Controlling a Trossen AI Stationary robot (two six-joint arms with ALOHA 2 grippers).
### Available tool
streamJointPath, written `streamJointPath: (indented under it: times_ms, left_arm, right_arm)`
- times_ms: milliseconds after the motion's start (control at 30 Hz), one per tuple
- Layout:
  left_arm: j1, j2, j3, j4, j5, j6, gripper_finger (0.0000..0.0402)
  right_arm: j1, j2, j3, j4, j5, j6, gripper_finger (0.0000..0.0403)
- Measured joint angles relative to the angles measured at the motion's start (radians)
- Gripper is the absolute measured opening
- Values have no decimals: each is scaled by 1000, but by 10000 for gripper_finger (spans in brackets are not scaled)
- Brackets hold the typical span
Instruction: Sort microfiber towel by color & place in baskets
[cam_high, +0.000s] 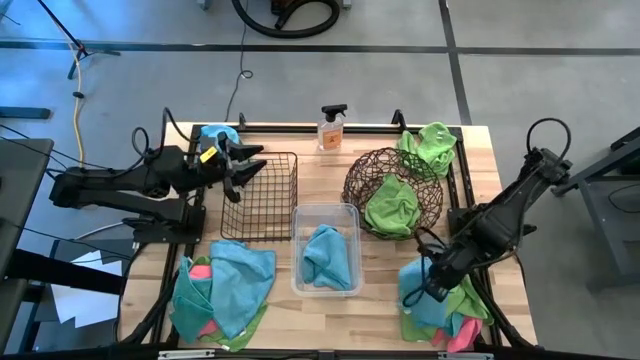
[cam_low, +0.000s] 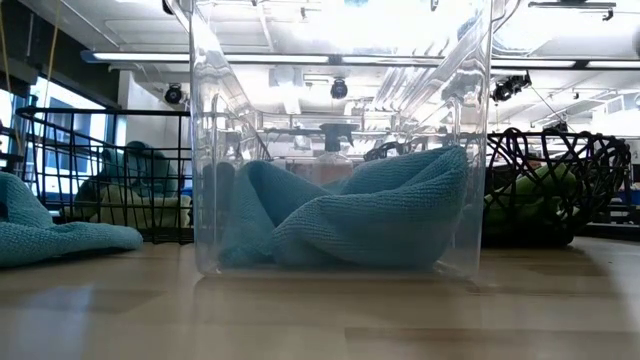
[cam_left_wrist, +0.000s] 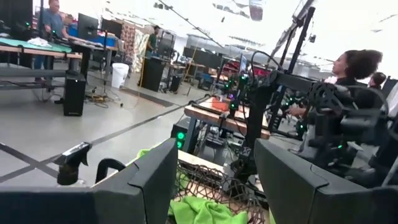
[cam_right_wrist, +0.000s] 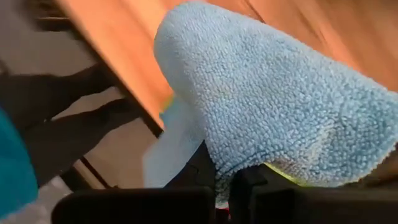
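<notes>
Nearest the front edge of the table (cam_high: 300, 320), two mixed heaps of towels lay at the corners. The left pile (cam_high: 222, 295) was mostly teal with pink and green peeking out. Above the right pile (cam_high: 440, 300) the right end effector (cam_high: 432, 284) had its fingers pinched narrow on a teal towel (cam_right_wrist: 273, 106). Only the right wrist view showed that grip up close, the fuzzy cloth draped over the closed fingers; from above, the arm simply seemed to end in the heap.

In the middle stood the clear tub (cam_high: 325, 248), holding one crumpled teal towel (cam_low: 350, 220). The low view looked straight through its walls at the folds, which the overhead view flattened. Beside it to the left sat the black wire basket (cam_high: 260, 195), looking bare inside from above. To the right the round woven basket (cam_high: 393, 192) held a green towel (cam_high: 392, 208).

Further back, the left end effector (cam_high: 245, 167) hovered over the wire basket's far corner, fingers half open and holding nothing. The left wrist view looked between them to the woven basket and the room beyond. A spray bottle (cam_high: 331, 128) stood at the far edge. A loose teal towel (cam_high: 218, 133) and a loose green towel (cam_high: 432, 145) lay near the far corners.
</notes>
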Motion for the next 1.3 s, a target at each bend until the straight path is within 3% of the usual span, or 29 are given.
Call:
streamJointPath:
  times_ms: [167,333,567,833,1033,1300]
  left_arm:
    - [0,-3,0,-1,-1,0,200]
    - [0,7,0,-2,0,0,200]
    - [0,8,0,-1,3,-2,200]
    - [0,8,0,-4,2,-27,200]
    - [0,8,0,-5,-7,-27,200]
    - [0,8,0,-5,-57,-17,200]
  right_arm:
    - [-10,0,74,30,130,-262,2]
    - [-92,-4,79,76,242,-509,1]
    - [-249,-48,79,90,274,-770,1]
    - [-343,-262,-4,169,360,-862,1]
    - [-414,-445,-167,379,381,-928,0]
    - [-519,-516,-297,609,344,-1053,0]
